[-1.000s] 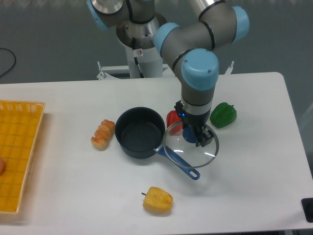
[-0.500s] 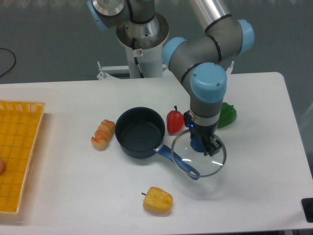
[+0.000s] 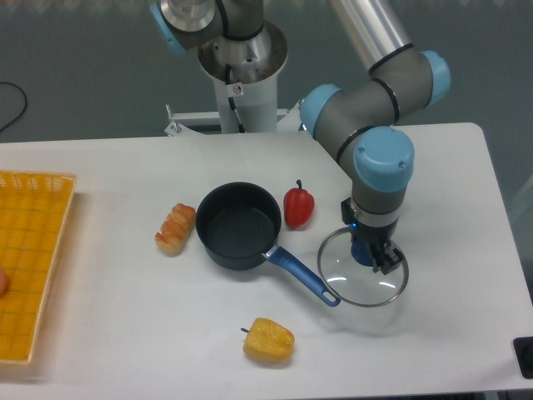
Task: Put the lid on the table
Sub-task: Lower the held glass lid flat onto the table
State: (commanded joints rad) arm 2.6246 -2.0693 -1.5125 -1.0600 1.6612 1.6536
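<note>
The gripper [image 3: 372, 252] is clamped on the blue knob of the lid [image 3: 362, 267], which hangs directly beneath the fingers over the table [image 3: 450, 183].

Near frame centre on the tabletop [image 3: 125, 333]: pot [image 3: 239, 225], handle running toward lower right. Just right of it, a pepper [image 3: 298, 206]; left of it, a bread roll [image 3: 175, 228]. Right of centre, the lid [image 3: 364, 268] under the gripper [image 3: 373, 252], beside the handle's tip. Lower centre, another pepper [image 3: 268, 340]. Far left edge, a tray [image 3: 32, 258].
</note>
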